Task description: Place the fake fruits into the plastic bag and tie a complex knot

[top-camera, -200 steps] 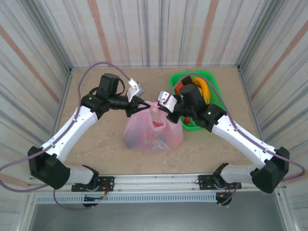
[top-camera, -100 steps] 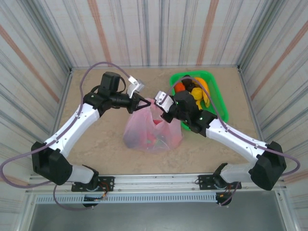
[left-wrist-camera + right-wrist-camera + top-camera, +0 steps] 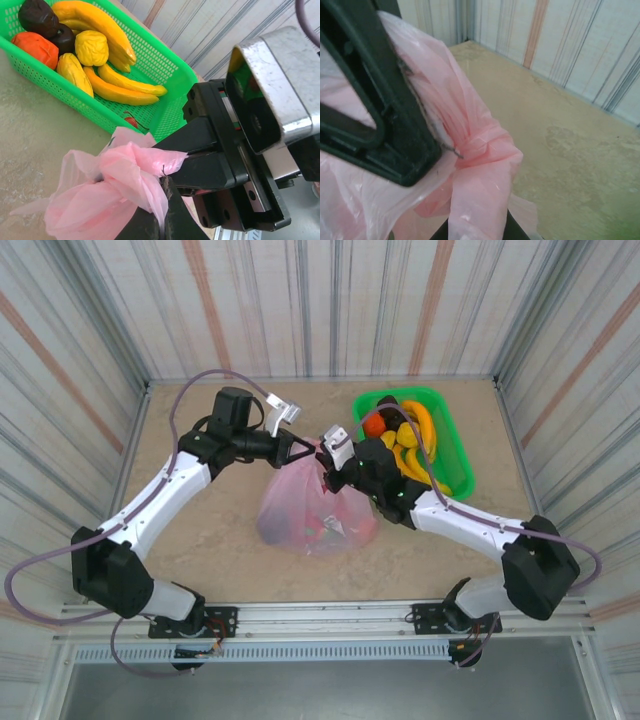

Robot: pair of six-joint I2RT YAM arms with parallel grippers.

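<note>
Presently left claw (image 3: 308,448), right claw (image 3: 326,468) both clamped on one plastic bag (image 3: 310,515); one green tray (image 3: 457,440).

the bag (image 3: 298,522) is set mid-tabletop (image 3: 200,540), with fruits (image 3: 322,528) inside it. the tray (image 3: 395,393), holding bananas (image 3: 420,425), is placed behind-right. the left tool (image 3: 303,448) and right tool (image 3: 328,468) are met at the bag's top.

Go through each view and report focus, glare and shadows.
Top external: even, diffuse light, everything sharp, only faint shadows around the plastic bag. Left wrist: bananas in focus, pale glare on the close metal plate. Right wrist: the left gripper up close is soft, the bag slightly blurred, the far wall clearer.
</note>
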